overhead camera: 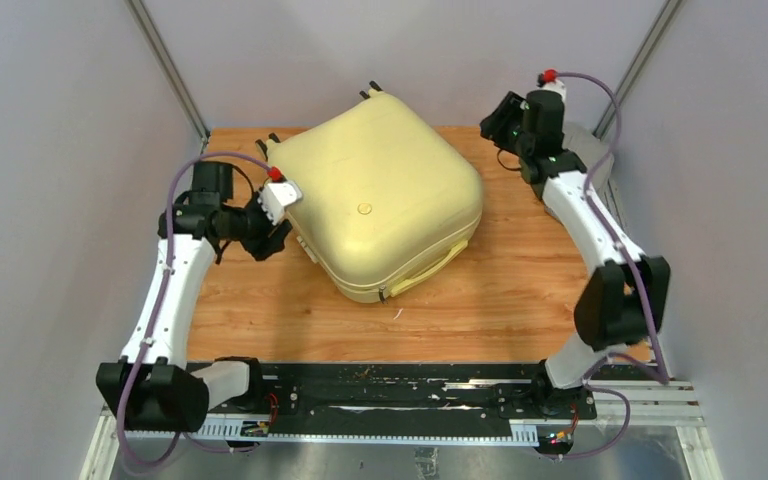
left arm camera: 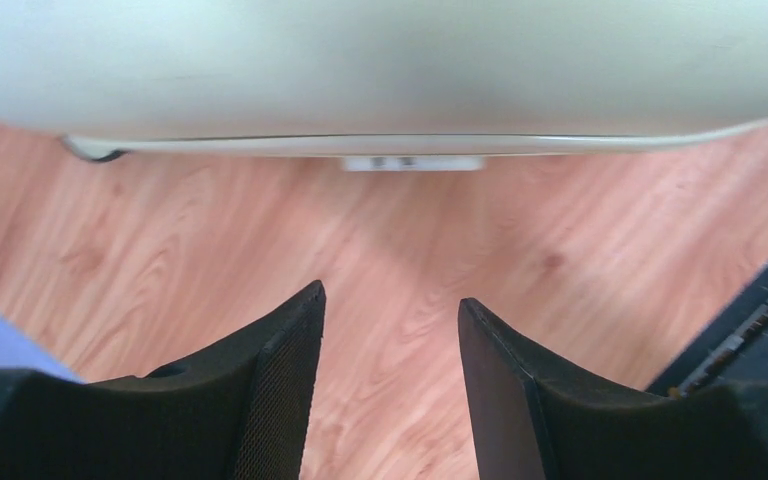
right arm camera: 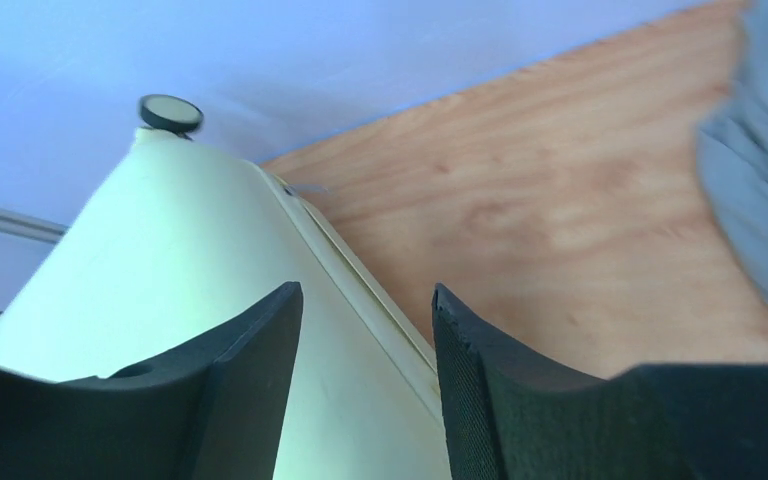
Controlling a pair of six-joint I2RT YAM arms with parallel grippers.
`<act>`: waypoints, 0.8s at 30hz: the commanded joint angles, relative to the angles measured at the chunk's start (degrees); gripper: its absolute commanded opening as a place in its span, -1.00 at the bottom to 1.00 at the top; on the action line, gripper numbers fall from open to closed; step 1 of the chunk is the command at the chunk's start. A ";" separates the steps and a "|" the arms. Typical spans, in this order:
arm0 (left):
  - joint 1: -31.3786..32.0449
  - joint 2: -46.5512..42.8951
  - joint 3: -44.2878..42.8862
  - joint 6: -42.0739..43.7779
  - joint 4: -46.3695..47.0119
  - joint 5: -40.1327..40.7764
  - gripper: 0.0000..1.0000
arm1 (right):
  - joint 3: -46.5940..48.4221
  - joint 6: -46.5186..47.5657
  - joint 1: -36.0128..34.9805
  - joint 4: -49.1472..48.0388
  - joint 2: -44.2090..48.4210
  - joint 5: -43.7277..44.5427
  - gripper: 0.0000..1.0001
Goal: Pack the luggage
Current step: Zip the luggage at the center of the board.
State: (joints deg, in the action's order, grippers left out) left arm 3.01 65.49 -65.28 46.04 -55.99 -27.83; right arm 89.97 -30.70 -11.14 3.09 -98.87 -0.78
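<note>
The luggage [overhead camera: 380,200], a pale yellow hard-shell suitcase, lies shut and flat in the middle of the wooden table, handle toward the front. My left gripper [overhead camera: 270,240] is open and empty, raised beside its left edge. In the left wrist view the left gripper [left arm camera: 390,295] hovers over bare wood, with the shell's side [left arm camera: 360,70] just ahead. My right gripper [overhead camera: 497,125] is open and empty at the case's far right corner. In the right wrist view the right gripper [right arm camera: 365,290] is over the shell [right arm camera: 190,270] and its seam. A small wheel [right arm camera: 170,112] shows at the far end.
A grey cloth garment [right arm camera: 760,180] lies on the table to the right of the suitcase, by the right arm. Pale walls and metal posts close in the table on the left, back and right. A black rail [overhead camera: 380,395] runs along the near edge.
</note>
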 commanded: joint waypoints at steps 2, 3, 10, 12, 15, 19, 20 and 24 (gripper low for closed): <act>-9.08 8.22 -9.37 1.26 -2.29 -2.99 0.12 | -21.49 -4.21 0.85 6.43 16.03 6.16 0.05; -10.42 10.11 -11.27 0.45 -2.20 -3.89 0.11 | -25.27 -5.41 0.59 7.40 19.51 6.08 0.04; -15.01 20.44 -20.50 -3.72 1.87 -3.38 0.10 | -45.77 -15.87 -3.96 12.24 37.67 -1.66 -0.07; -15.13 21.52 -20.44 -5.35 5.16 -1.47 0.11 | -47.93 -18.51 -7.54 12.65 39.43 -1.08 -0.08; -15.13 22.44 -20.13 -7.36 8.29 0.42 0.12 | -48.31 -22.08 -14.06 11.79 39.07 2.89 -0.08; -15.13 22.29 -19.20 -7.86 8.66 0.85 0.11 | -46.22 -24.94 -19.94 11.49 33.91 5.90 -0.08; -15.16 21.73 -18.53 -7.88 8.95 0.96 0.11 | -46.05 -25.88 -21.03 11.16 32.30 6.66 -0.07; -15.21 19.17 -15.59 -7.08 11.04 2.03 0.12 | -45.65 -28.76 -23.32 9.56 27.90 8.04 -0.06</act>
State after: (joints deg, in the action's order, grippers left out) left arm -11.88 87.35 -83.20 39.20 -47.51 -27.22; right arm 42.70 -54.43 -32.10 13.28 -67.64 3.11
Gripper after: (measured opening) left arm 0.559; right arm 0.466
